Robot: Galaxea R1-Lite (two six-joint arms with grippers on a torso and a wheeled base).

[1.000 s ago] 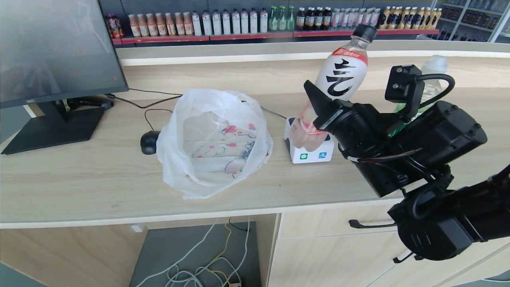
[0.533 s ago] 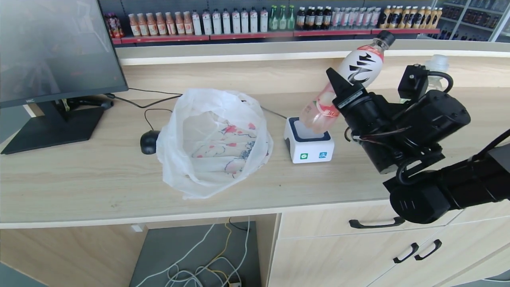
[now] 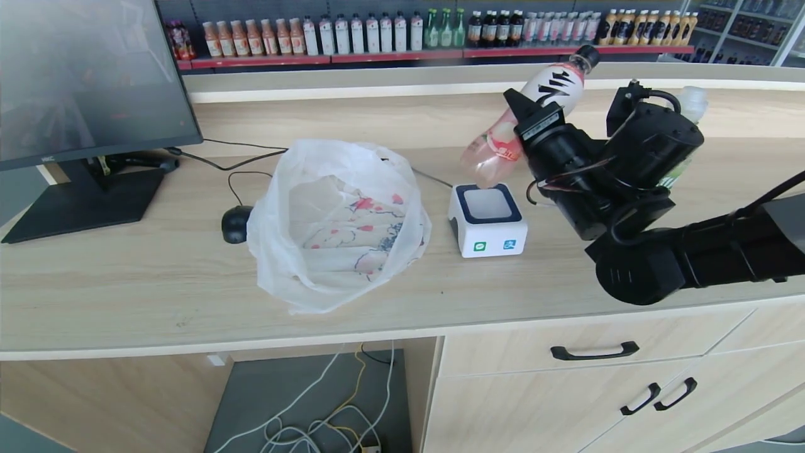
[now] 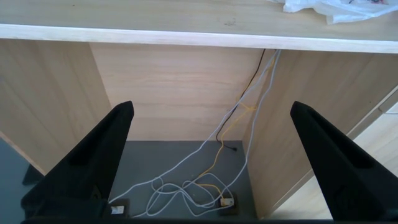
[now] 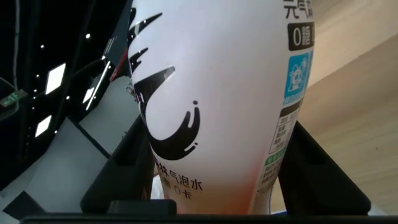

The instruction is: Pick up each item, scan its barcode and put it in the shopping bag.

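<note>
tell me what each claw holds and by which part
Right claw holds the bottle around its middle. Left claw is open, holding nothing.

Scanner (image 3: 487,229) adj. to open shopping bag (image 3: 277,251)

We see bright, even indoor light on the surface (image 3: 126,296), with soft shadows beneath the shopping bag (image 3: 339,214). The monitor (image 3: 82,69) carries dim reflections, and ceiling lights (image 5: 55,78) glare beside the bottle (image 5: 217,93).

You have the left gripper (image 4: 211,106) spread wide below the counter (image 4: 155,34) edge. Loose cables (image 4: 186,193) lie beneath, and the shopping bag (image 4: 339,7) rests at that edge.
</note>
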